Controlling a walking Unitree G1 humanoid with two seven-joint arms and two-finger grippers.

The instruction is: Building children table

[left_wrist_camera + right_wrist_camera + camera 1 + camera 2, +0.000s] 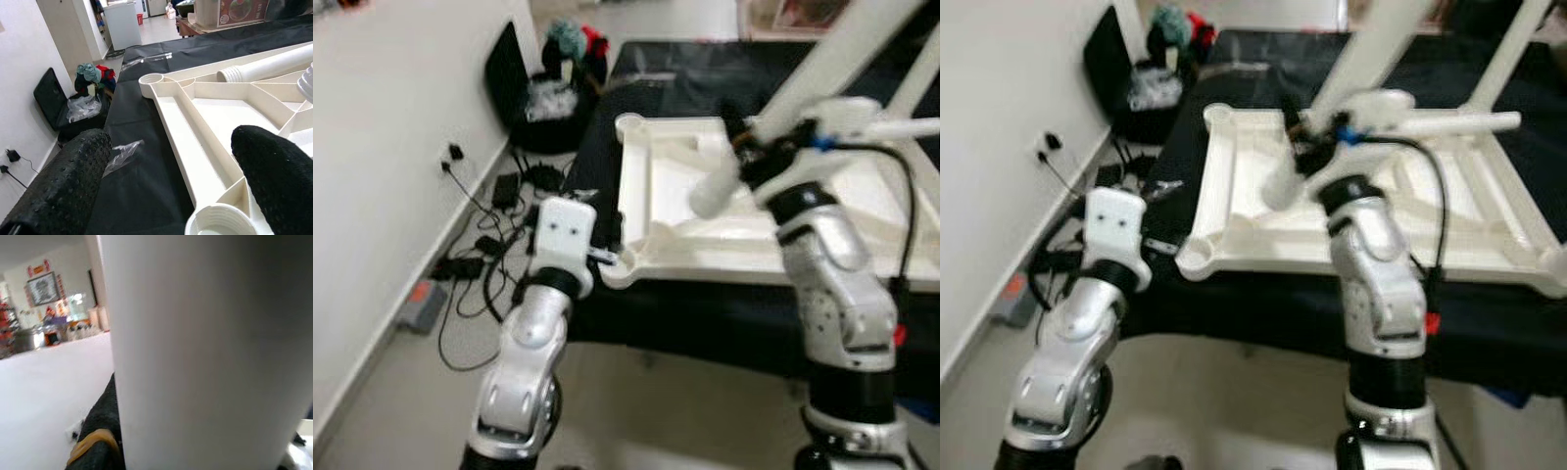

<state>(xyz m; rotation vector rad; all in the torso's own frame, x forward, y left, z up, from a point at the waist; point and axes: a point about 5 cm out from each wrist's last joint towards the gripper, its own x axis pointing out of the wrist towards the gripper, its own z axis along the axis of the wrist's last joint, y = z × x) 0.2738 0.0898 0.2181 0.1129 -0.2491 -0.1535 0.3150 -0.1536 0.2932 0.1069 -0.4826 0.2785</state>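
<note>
text: none legible | poster [243,11]: print too small to read

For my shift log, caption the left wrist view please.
Open left gripper straddles the threaded corner socket of the upturned white tabletop on black cloth.

A loose table leg [274,68] lies across the upturned tabletop [666,196], blocking passage.

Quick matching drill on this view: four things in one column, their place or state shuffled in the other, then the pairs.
1. tabletop
2. table leg
3. left gripper
4. suitcase

A. open, at the near corner socket
B. held by the right gripper
C. upside down on the black cloth
D. on the floor by the wall

Pairs: 1-C, 2-B, 3-A, 4-D
</note>
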